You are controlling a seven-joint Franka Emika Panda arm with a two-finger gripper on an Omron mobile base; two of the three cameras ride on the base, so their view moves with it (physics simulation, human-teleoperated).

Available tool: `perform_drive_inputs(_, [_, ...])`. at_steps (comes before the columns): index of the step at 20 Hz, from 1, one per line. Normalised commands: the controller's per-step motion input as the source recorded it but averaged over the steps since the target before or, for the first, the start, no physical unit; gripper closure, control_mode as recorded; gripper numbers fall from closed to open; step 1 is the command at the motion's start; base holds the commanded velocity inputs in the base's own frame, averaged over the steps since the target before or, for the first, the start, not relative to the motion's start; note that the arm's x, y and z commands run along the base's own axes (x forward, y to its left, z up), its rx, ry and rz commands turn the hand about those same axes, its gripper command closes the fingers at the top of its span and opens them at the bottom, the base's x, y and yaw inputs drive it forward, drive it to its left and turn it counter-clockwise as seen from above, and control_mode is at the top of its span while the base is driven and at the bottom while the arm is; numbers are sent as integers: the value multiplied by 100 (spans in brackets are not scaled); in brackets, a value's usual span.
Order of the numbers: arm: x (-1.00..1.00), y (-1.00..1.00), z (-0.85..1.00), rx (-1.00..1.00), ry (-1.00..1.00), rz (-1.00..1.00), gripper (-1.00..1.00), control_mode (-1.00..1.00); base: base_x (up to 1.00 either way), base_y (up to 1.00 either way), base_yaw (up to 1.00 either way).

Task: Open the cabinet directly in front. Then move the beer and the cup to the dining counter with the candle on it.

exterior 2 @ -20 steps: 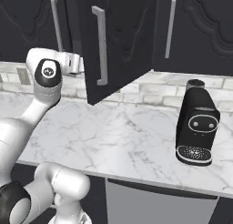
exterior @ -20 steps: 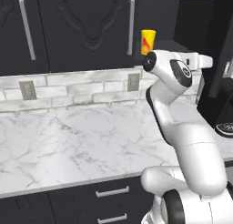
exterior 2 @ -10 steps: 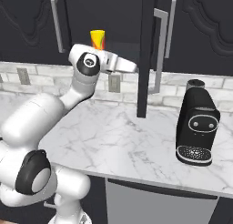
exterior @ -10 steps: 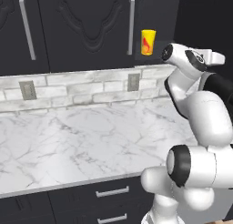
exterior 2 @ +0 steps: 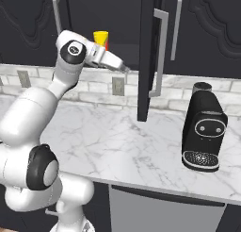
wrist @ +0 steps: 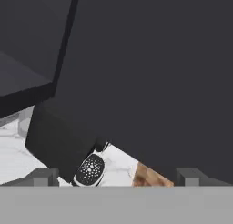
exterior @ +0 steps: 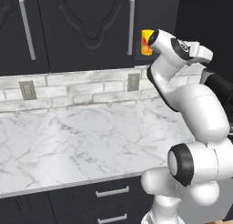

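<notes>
Marble worktop [exterior: 68,145] (tiled backsplash [exterior: 77,89])

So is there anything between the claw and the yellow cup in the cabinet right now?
Nothing visible blocks it. The cabinet door is swung out, standing edge-on to the right of the opening, and the cup stands on the shelf behind the arm's wrist. The claw sits right of and below the cup, pointing away from it, toward the coffee machine.

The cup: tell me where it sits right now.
The cup stands inside the opened cabinet, at the upper middle of the left base view, just left of the arm's wrist; in the right base view it peeks up behind the arm.
</notes>
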Motion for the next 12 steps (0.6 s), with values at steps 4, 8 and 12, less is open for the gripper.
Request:
perform_drive_inputs(4, [-71,100,-38,-14,1,53,-100,-100,0,0,0])
perform_drive_inputs(8, [-20,100,0,-9,0,66,-100,-100,0,0,0])
perform_drive_inputs(12, [-33,63,12,-2,-18,57,-100,-100,0,0,0])
